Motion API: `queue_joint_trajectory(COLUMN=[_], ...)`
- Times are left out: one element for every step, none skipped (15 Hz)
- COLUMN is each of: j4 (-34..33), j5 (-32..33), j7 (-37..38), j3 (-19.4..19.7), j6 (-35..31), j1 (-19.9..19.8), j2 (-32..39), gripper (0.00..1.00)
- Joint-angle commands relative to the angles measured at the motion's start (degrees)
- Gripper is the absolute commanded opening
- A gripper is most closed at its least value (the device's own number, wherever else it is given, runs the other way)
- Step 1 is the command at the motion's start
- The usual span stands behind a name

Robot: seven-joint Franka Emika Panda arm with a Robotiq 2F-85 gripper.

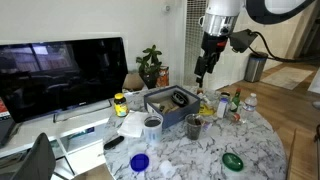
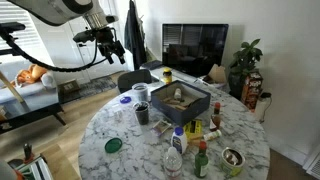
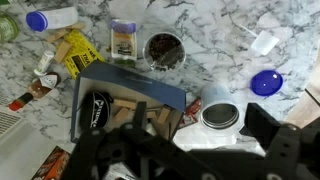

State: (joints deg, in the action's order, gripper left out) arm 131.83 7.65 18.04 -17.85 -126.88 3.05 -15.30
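Wrist view: the claw (image 3: 156,150) is being held open and empty, high above the table (image 3: 232,62), the blue box (image 3: 125,100) lying just left of centre. An approach seems in hand; a lowering toward the box is being called for.

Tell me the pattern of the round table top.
The table top is white marble with grey veins, clearest in the wrist view.

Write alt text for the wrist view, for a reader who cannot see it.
Seen from high above, the open gripper hangs over a marble table, above a dark blue box holding small items. Around the box lie a cup of dark contents, a small jar, a yellow packet, a blue lid and a metal tin.
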Motion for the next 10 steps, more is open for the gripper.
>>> queue_joint_trajectory(j4=[-0.1, -0.9, -1.3, -1.4, -1.0, -0.7, -1.0, -1.1, -1.6, -2.2], j5=[0.5, 0.7, -0.5, -2.9, -3.6, -4.7, -5.4, -6.2, -6.4, -6.2], j7=[0.4, 0.0, -1.6, -4.1, -4.3, -4.8, -5.5, -6.4, -6.7, -7.3], j3=[1.6, 1.2, 0.9, 0.5, -0.2, -0.8, -1.4, -1.8, -2.3, -2.7], j6=[0.2, 1.8, 1.1, -0.1, -2.0, -3.8, -4.3, -5.9, -6.1, -6.6], j1=[1.7, 2.2, 3.3, 5.2, 6.4, 7.9, 9.3, 10.6, 11.8, 12.9], j2=[0.2, 0.4, 2.4, 5.5, 7.7, 10.1, 12.6, 15.5, 18.8, 22.2], gripper=[1.0, 1.0, 1.0, 1.0, 1.0, 1.0, 1.0, 1.0, 1.0, 1.0])
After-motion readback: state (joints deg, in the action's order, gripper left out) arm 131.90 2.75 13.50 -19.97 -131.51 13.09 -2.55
